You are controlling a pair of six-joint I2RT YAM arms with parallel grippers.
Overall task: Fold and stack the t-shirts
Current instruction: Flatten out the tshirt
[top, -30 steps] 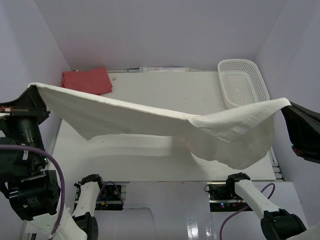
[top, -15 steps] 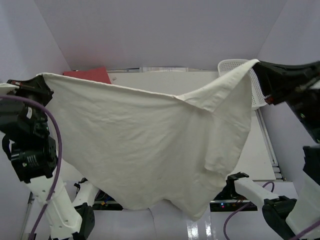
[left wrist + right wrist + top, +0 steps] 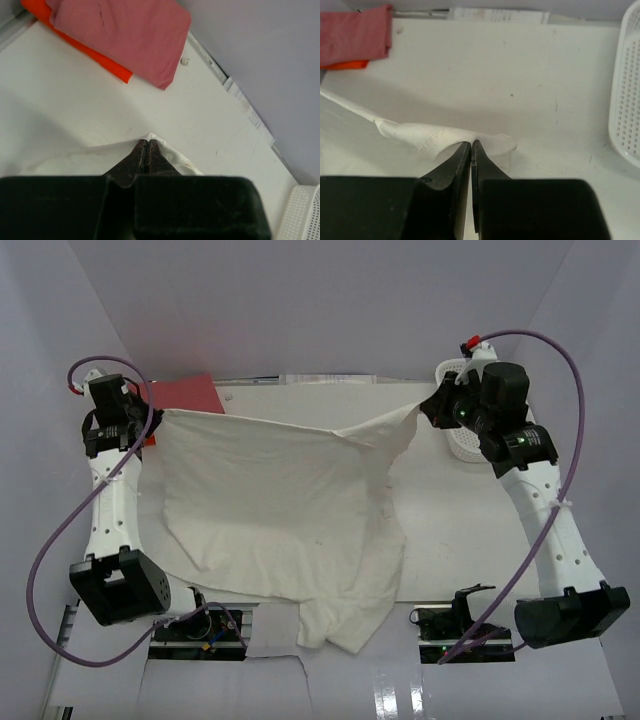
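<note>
Two robot arms hold a cream t-shirt [image 3: 280,510] spread over a white table [image 3: 470,530], the left gripper [image 3: 152,420] pinched shut on one far corner and the right gripper [image 3: 425,408] clamped on the other. The overhead view alone shows the whole garment: its far edge is stretched between the two grippers, its body drapes down onto the table, and its near end bunches over the front edge. The wrist cameras show what the overhead misses: each pair of black fingers [image 3: 455,165] pressed together, with a fold of cream cloth caught at the tips. From the left wrist, a folded dusty pink-red t-shirt [image 3: 125,35] lies on top of a bright orange t-shirt [image 3: 100,60] in the far left corner; overhead, only the pink one and a sliver of the orange one show, just beyond the left gripper. A white mesh basket [image 3: 626,100], largely hidden behind the right arm [image 3: 545,510] overhead, stands plain at the edge of the right wrist view
</note>
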